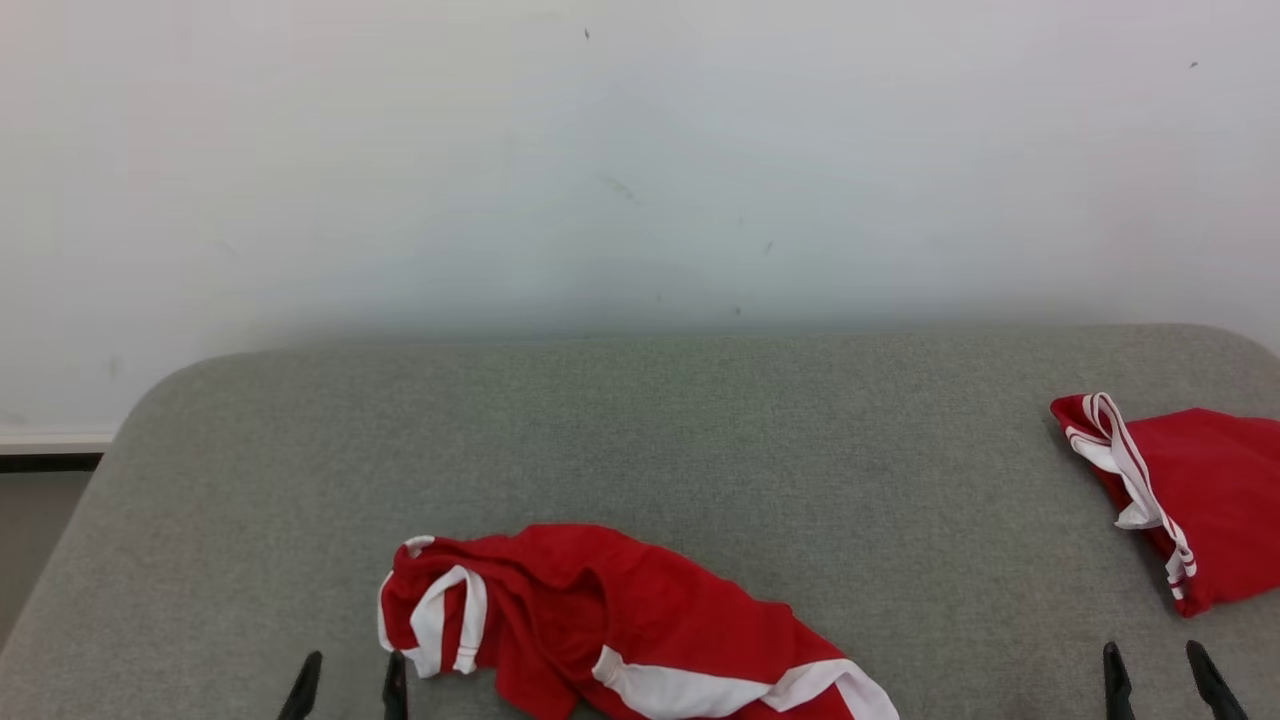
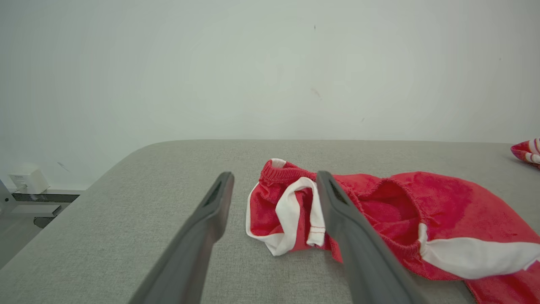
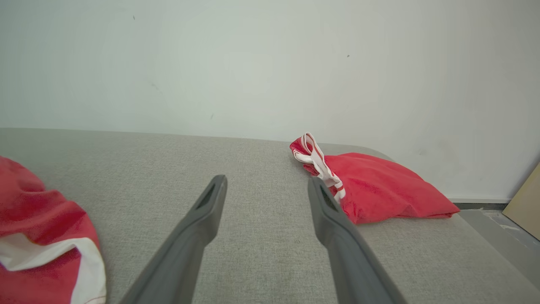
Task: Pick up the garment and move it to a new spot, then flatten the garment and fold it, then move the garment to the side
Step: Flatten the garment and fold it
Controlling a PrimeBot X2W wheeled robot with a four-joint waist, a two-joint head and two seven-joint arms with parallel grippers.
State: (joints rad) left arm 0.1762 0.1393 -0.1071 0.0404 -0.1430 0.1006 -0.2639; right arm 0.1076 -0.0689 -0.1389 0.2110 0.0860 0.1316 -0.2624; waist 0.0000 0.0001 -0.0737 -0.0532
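Head view: red white-trimmed shorts [image 1: 620,620] are lying crumpled at the near edge of the grey cushion [image 1: 700,430], just beside the left gripper [image 1: 354,660]; it and the right gripper [image 1: 1152,650] are gaping fully, holding nothing.

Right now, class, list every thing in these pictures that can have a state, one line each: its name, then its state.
crumpled garment: bunched up, unfolded, lying on the grey surface, not held
second garment: compact bundle, apparently folded, at the surface's right side
left gripper: open, empty, beside the crumpled garment's left end
right gripper: open, empty, over bare surface
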